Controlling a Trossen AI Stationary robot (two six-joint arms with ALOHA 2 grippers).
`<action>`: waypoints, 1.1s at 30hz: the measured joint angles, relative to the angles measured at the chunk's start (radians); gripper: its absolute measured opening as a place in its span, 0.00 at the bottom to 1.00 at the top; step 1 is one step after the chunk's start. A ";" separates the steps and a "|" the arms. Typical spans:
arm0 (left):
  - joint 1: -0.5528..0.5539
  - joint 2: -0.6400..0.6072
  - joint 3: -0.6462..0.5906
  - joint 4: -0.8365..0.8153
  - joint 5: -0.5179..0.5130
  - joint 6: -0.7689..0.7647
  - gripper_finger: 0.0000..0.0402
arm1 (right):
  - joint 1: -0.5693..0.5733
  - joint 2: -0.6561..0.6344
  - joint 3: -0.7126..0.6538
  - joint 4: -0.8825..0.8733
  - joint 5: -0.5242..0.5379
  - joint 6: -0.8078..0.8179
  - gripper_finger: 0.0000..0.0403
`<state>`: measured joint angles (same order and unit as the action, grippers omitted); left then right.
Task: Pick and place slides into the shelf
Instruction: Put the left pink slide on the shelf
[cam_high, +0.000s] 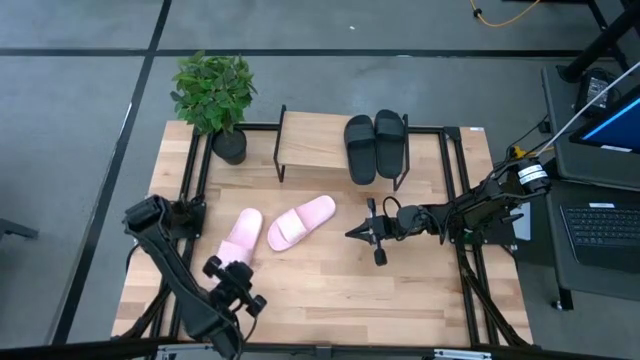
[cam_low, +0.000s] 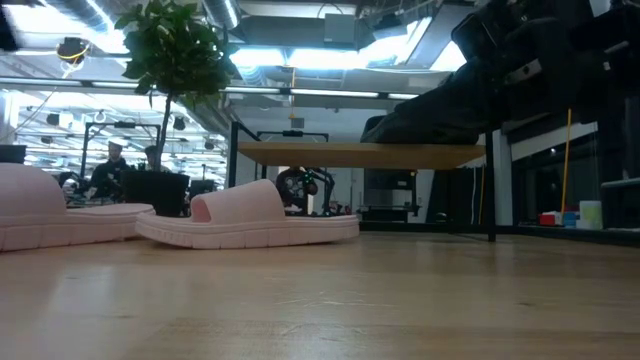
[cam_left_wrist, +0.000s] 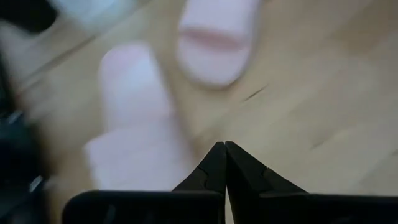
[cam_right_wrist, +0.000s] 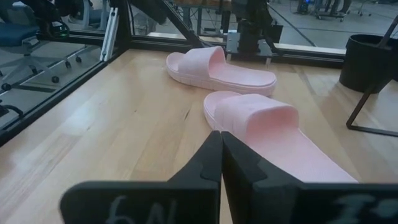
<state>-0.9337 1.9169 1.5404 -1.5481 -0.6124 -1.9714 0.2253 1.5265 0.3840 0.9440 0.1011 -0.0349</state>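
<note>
Slides number four: two black ones (cam_high: 375, 146) and two light pink ones. Both black slides lie side by side on the right end of the shelf (cam_high: 312, 144), their long axes running from the table's far edge toward its near edge, straps toward the far end. Both pink slides lie on the table (cam_high: 420, 300) in front of the shelf. One pink slide (cam_high: 300, 222) lies on a slant, its long axis running from near-left to far-right. The other pink slide (cam_high: 240, 238), just to its left, lies closer to upright in the overhead picture, leaning slightly the same way. The two are close, with a small gap of bare table between them.

One shelf stands at the far middle of the table, and one potted plant (cam_high: 214, 97) stands at the far left corner, just beside it.

The left gripper (cam_high: 240, 296) sits near the table's front edge, below the left pink slide, fingers pressed together and holding nothing. The right gripper (cam_high: 352, 234) points leftward toward the slanted pink slide, clear of it, fingers likewise shut and empty.

From table height the black slides appear only as a dark shape on the shelf top, partly hidden by a dark arm. The left wrist picture is blurred, showing the pink slides only as soft pale shapes.
</note>
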 joint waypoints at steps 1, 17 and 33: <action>0.000 0.012 -0.004 -0.014 0.040 -0.013 0.00 | 0.000 0.000 0.000 0.000 0.000 -0.001 0.02; -0.103 0.085 -0.039 -0.022 0.183 -0.123 0.00 | -0.024 0.000 0.000 0.010 0.002 -0.052 0.02; -0.119 0.085 -0.039 -0.022 0.282 -0.061 0.00 | -0.029 0.000 0.000 0.006 0.002 -0.072 0.02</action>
<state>-1.0523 2.0018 1.5013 -1.5700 -0.3309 -2.0323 0.1963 1.5265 0.3840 0.9497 0.1028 -0.1070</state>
